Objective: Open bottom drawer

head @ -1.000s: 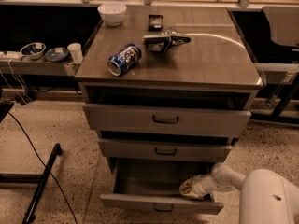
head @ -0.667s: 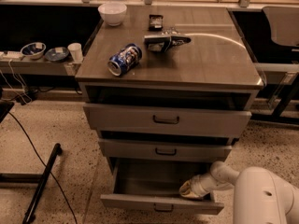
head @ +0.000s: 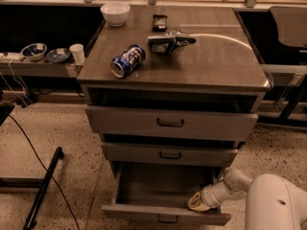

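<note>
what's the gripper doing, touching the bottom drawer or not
Cannot tell. In the camera view the gripper sits inside the open bottom drawer, overlapping its front panel's inner edge, but neither contact nor a gap shows plainly.

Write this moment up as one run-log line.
bottom drawer: pulled out | gripper: inside its front right corner | can: on its side on cabinet top

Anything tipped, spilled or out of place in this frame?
The blue can lies on its side on the cabinet top; no spill shows. The pincer sits inside the open bottom drawer, front right.
</note>
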